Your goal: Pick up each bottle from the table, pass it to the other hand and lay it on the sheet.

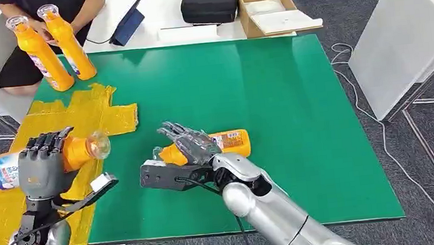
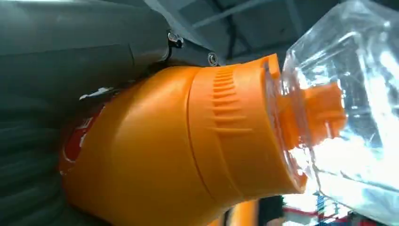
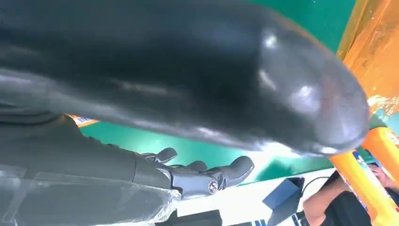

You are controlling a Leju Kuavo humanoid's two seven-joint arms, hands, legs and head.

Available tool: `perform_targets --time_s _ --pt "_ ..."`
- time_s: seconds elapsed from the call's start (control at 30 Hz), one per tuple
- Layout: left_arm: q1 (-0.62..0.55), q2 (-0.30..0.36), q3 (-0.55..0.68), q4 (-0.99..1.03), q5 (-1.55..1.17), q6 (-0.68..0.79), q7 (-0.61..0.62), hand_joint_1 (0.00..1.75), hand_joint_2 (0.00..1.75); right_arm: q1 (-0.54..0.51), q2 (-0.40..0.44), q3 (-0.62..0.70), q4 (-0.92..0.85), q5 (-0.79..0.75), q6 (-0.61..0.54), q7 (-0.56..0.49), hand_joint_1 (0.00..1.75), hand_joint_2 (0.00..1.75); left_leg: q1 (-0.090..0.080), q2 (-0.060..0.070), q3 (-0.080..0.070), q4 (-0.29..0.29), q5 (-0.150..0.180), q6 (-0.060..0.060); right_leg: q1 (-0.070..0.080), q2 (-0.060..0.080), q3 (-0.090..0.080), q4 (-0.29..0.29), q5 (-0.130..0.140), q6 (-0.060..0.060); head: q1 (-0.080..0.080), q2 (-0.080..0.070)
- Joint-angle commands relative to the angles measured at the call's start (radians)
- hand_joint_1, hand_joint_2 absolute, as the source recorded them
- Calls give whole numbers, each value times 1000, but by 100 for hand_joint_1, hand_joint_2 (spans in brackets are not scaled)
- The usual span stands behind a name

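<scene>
A: What is the robot doing?

B: The left hand (image 1: 41,168) grips a bottle (image 1: 0,171) round its middle. It holds it on its side, high over the yellow sheet (image 1: 89,114). I think this one is about to be laid down.

A: And the other hand?

B: The right hand (image 1: 191,142) hovers above a second bottle (image 1: 229,142) that lies on the green worktop (image 1: 272,92). Its fingers are spread. They do not grip it yet.

A: What comes next?

B: The left hand needs to go low, set the bottle on the sheet and let go. Then the right hand must close round the second bottle, lift it and pass it over.

A: Is anything in the way?

B: A person (image 1: 44,7) at the far side sits behind two more bottles (image 1: 56,47) standing at the sheet's far end. Behind them sit a black case (image 1: 209,3), a box (image 1: 279,11) and a tablet (image 1: 128,22). The near part of the sheet looks free. It is crinkly, so the bottle may roll.
</scene>
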Motion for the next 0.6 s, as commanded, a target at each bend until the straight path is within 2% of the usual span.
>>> perform_targets --time_s 0.03,0.07,0.27,0.37,0.6 --pt "-46 30 53 299 -41 5 173 0 175 -9 -45 22 -20 17 9 -8 0 0 -2 -5 9 -2 -2 -1 -3 -1 8 0 -4 0 0 0" --pt "-70 49 37 372 -40 5 205 0 0 -3 -52 19 -24 22 8 -8 0 0 -2 -5 7 -2 -1 -1 -2 -1 7 -1 -3 0 0 0" --pt "-80 51 -21 360 13 5 165 0 0 16 -90 -18 -40 37 -7 -5 0 0 -1 -7 4 -1 0 -1 -1 -3 4 -1 -2 0 0 0" --pt "-108 48 -46 384 20 5 158 0 0 17 -102 -30 -43 44 -11 -2 0 0 -1 -10 7 -1 -1 -1 -2 -5 7 0 -4 0 1 0" --pt "-108 48 -46 384 20 5 158 0 0 17 -102 -30 -43 44 -11 -2 0 0 -1 -6 4 -1 -1 -1 -1 -2 5 0 -2 0 0 0"
